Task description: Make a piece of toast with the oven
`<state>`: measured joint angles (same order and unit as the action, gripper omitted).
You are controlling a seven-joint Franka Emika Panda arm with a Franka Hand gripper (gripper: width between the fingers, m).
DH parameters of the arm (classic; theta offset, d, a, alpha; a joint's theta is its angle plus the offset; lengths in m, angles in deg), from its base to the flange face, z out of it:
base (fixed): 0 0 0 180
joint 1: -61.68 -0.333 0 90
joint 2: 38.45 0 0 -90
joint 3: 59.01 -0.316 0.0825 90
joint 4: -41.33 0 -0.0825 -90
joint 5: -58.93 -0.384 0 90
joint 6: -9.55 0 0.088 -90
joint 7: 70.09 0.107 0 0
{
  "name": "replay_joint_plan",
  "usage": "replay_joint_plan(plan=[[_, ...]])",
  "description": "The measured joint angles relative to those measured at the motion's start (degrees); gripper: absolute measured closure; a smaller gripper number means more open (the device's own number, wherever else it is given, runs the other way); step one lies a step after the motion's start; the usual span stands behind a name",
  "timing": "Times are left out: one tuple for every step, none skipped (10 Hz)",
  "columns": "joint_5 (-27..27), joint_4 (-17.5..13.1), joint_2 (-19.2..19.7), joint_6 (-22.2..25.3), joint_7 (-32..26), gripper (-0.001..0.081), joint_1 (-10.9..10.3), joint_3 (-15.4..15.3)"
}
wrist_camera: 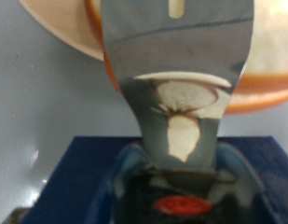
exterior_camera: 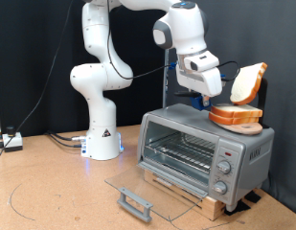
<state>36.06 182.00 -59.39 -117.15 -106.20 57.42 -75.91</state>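
The silver oven (exterior_camera: pixel 200 144) stands on the exterior view's right with its glass door (exterior_camera: pixel 138 187) folded down flat and its grey handle (exterior_camera: pixel 135 203) nearest the camera; the wire rack (exterior_camera: pixel 181 153) shows inside. A stack of slices (exterior_camera: pixel 236 117) lies on the oven's top. My gripper (exterior_camera: pixel 227 93) is just above that stack, shut on a metal spatula; the piece of toast (exterior_camera: pixel 248 84) stands tilted on edge beside my gripper. In the wrist view the shiny spatula (wrist_camera: pixel 176 84) fills the middle, with the pale toast and its crust (wrist_camera: pixel 60 28) behind it.
The oven rests on a wooden board (exterior_camera: pixel 200 196). Two knobs (exterior_camera: pixel 224 172) are on its right panel. The arm's white base (exterior_camera: pixel 100 144) stands at the exterior view's left, with cables (exterior_camera: pixel 13 142) on the table. A dark panel (exterior_camera: pixel 267 96) is behind the oven.
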Motion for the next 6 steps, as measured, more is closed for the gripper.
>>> replay_joint_plan(plan=[[0.4,-0.2,0.2,-0.1,1.1,0.0415,0.0,-0.9],[0.8,-0.4,0.4,-0.2,2.1,0.0415,0.0,-1.6],[1.1,-0.6,0.6,-0.3,3.0,0.0415,0.0,-2.1],[1.1,-0.9,1.0,-0.4,3.5,0.0415,0.0,-2.5],[1.2,-1.2,1.4,-0.4,3.9,0.0415,0.0,-2.8],[1.1,-1.5,1.7,-0.4,4.0,0.0415,0.0,-2.9]])
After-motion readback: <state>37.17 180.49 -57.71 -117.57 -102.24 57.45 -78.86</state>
